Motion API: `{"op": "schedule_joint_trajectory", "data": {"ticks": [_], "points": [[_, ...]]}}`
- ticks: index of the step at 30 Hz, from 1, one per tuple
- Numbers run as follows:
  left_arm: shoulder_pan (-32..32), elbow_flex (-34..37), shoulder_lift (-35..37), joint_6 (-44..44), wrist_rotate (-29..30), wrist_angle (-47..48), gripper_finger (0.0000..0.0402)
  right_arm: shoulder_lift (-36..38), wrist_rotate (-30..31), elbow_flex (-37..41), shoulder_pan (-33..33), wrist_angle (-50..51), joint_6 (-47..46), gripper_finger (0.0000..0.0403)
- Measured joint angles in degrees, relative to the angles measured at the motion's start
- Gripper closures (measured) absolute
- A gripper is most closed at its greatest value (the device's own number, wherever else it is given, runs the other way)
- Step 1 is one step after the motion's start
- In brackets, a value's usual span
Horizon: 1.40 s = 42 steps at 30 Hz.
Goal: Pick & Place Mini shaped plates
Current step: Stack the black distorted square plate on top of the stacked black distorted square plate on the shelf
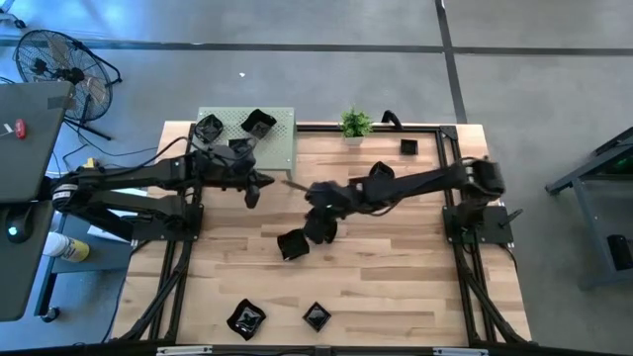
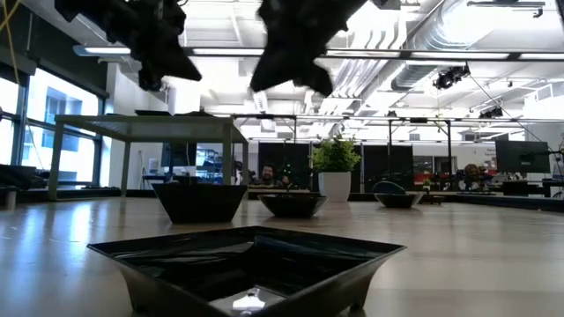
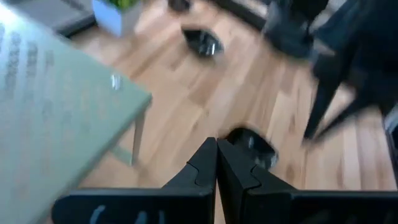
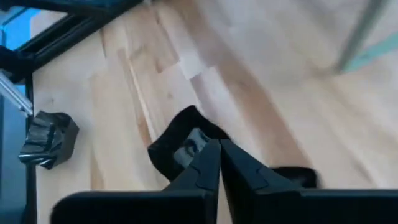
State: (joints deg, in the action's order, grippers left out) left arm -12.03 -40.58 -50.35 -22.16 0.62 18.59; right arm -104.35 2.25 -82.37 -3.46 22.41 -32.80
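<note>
Several glossy black mini plates show in the high view. Three sit on the green raised platform (image 1: 282, 148). One square plate (image 1: 294, 244) lies on the wood mid-table, two (image 1: 245, 318) (image 1: 316, 316) near the near edge, and two (image 1: 381, 170) (image 1: 408, 147) toward the far right. My left gripper (image 1: 253, 190) (image 3: 216, 163) is shut and empty beside the platform, with a plate (image 3: 252, 144) on the table beyond its tips. My right gripper (image 1: 318, 227) (image 4: 219, 157) is shut and empty above the square plate (image 4: 179, 140). In the low view both grippers (image 2: 163, 53) (image 2: 295, 62) hang well above the plates.
A small green potted plant (image 1: 356, 124) stands at the far edge, right of the platform. A wavy plate (image 4: 48, 138) lies by the black frame rail (image 4: 15, 93). The two arms nearly meet at mid-table. Bare wood (image 1: 396, 267) stretches toward the near right.
</note>
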Motion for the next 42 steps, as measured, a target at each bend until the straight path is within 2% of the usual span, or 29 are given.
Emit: {"op": "schedule_joint_trajectory", "data": {"ticks": [6,13,16,21,27,34,42], "points": [[5.97,-3.66,-1.73,-2.4,1.24,7.93,0.0401,11.97,4.42,12.62,0.0,-5.01,1.26,0.0391],[13.05,-4.7,-10.19,-12.3,1.16,11.31,0.0397,25.53,5.07,28.71,0.02,-11.69,-2.01,0.0399],[15.13,-4.7,-14.4,-15.61,-0.23,11.19,0.0379,30.5,6.34,33.93,-0.02,-12.81,-3.86,0.0397],[17.51,-6.58,-21.1,-15.75,-1.11,11.17,0.0331,37.49,7.71,40.36,0.15,-15.19,-4.64,0.0401],[18.2,-9.64,-29.19,-14.85,-0.36,10.7,0.0299,42.76,9.36,44.77,1.71,-17.72,-4.34,0.0397],[18.05,-10.54,-35.67,-14.16,-3.07,5.93,0.0298,43.72,8.34,45.15,2.84,-18.18,-1.3,0.04],[18.05,-10.54,-39.43,-15.83,-0.9,5.47,0.0298,43.7,8.3,45.15,2.84,-17.99,0.38,0.04]]}}
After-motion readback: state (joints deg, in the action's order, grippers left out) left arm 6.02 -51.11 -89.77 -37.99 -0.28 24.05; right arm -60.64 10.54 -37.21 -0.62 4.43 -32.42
